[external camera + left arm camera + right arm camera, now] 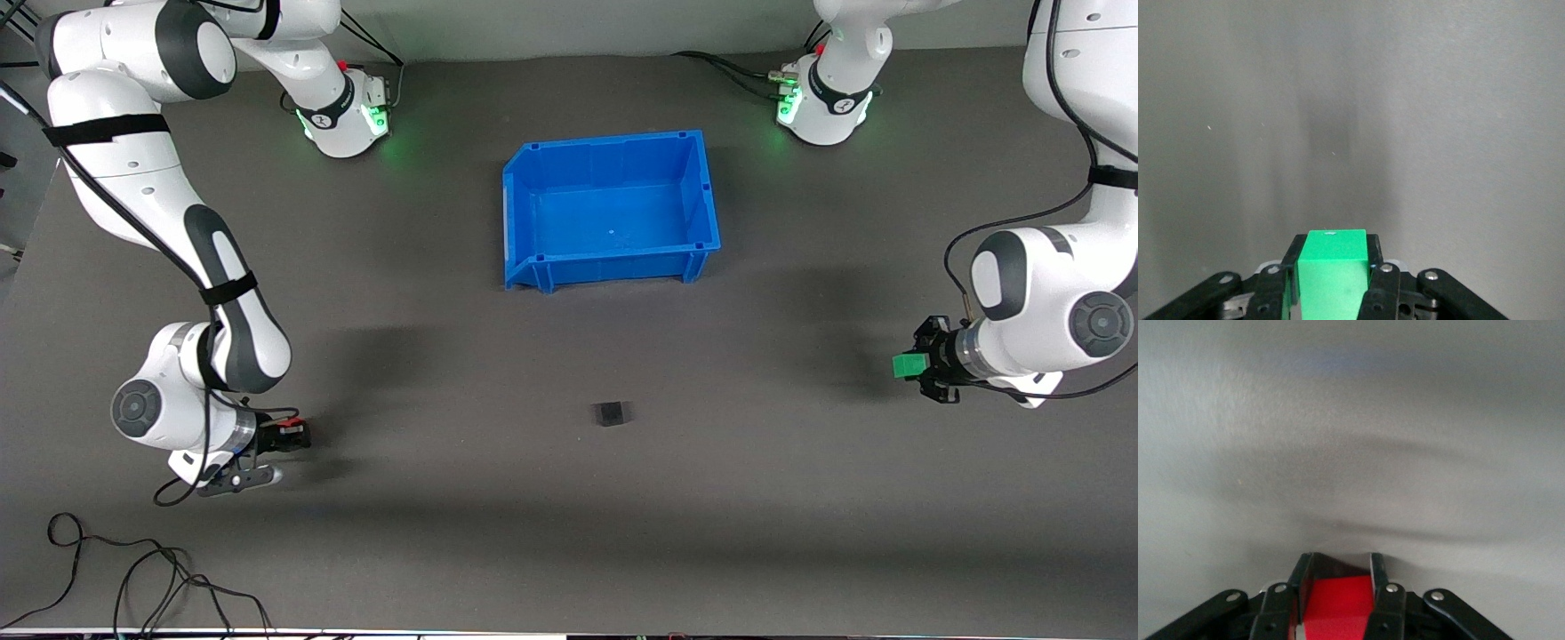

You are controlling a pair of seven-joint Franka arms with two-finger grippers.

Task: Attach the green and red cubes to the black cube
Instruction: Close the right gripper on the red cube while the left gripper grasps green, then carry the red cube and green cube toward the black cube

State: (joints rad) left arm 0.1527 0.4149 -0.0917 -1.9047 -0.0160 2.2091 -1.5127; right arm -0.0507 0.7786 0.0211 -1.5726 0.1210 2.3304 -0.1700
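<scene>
Two cubes are up in the air right now, one in each end effector. The left end effector (909, 365) is clamped on the green cube (908, 365), held over bare tabletop (569, 533) at the left arm's end; the left wrist view shows the green cube (1333, 280) squeezed between both black fingers (1375, 280), its front face sticking out past the tips. At the right arm's end, the right end effector (298, 434) is gripping the red cube (290, 427), which in the front view is only a sliver of red between the fingers. The right wrist view confirms it: red cube (1337, 607) pinched firmly between the fingers (1377, 600).

Down on the tabletop, the black cube (610, 413) sits alone, roughly midway between the two arms' ends. It lies nearer the front camera than the blue bin (524, 209), well apart from it, and well apart from both end effectors too.
</scene>
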